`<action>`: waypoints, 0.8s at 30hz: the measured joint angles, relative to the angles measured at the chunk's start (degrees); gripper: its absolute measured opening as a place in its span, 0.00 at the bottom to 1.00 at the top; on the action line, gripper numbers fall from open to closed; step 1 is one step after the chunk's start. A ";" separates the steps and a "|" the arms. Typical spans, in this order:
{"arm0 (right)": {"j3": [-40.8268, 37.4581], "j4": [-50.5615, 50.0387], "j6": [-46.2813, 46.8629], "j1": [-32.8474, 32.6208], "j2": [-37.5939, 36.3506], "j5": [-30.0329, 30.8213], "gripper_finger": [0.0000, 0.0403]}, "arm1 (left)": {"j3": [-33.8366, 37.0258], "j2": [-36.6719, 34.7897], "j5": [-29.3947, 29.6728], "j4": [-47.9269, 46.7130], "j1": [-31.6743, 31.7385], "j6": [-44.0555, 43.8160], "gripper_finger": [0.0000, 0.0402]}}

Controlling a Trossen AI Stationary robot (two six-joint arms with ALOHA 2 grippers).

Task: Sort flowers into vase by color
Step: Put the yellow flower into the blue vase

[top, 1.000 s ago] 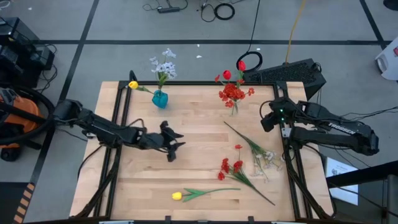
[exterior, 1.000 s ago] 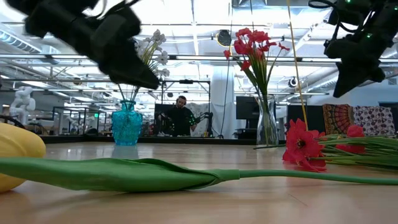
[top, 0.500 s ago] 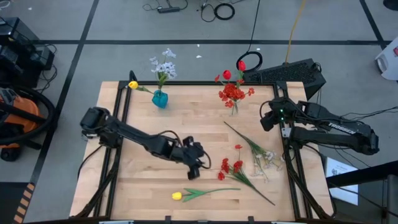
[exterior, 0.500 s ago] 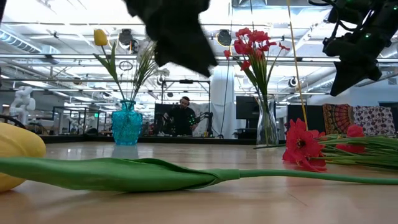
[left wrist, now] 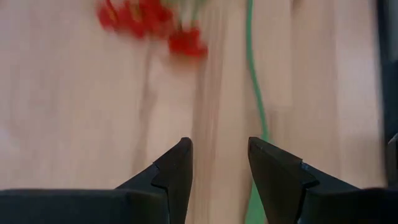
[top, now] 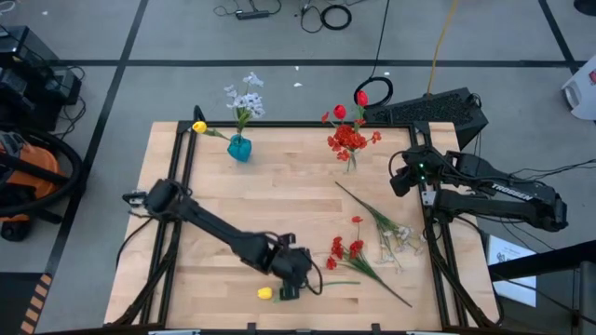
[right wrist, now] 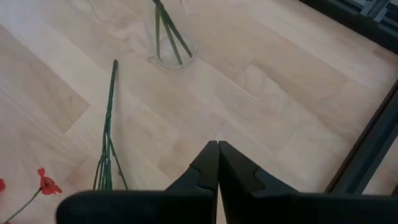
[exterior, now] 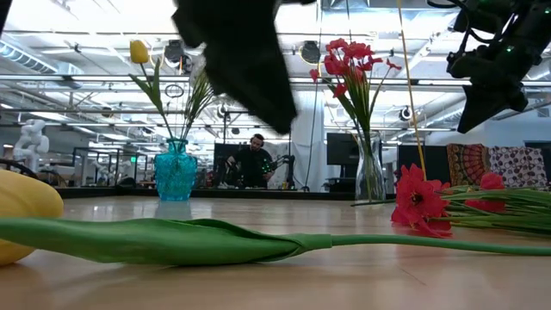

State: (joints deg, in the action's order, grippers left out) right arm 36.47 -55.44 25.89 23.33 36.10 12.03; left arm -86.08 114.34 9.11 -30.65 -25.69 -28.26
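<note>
Presently: left gripper [top: 296, 276], dark fingers spread and empty, hovers above the green stem of the yellow tulip [top: 265, 293] lying at the near edge of the pale wooden table [top: 279, 223]. Right gripper [right wrist: 217, 163], fingers pressed together, waits at the right edge.

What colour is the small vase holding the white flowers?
Teal blue vase, clearest in the low view.
</note>
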 joint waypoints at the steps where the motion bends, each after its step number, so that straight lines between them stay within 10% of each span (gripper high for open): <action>1: 0.00 -0.03 0.00 0.00 0.00 0.00 0.00 | -0.81 1.15 -0.27 -1.27 -0.44 -0.12 0.40; 24: -0.02 0.53 -1.56 0.00 -0.02 -0.04 0.00 | -5.49 12.05 -15.46 0.24 -1.86 -7.22 0.40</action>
State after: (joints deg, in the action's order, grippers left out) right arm 36.45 -54.91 24.33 23.33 36.07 11.99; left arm -91.57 126.39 -6.35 -30.40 -27.55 -35.48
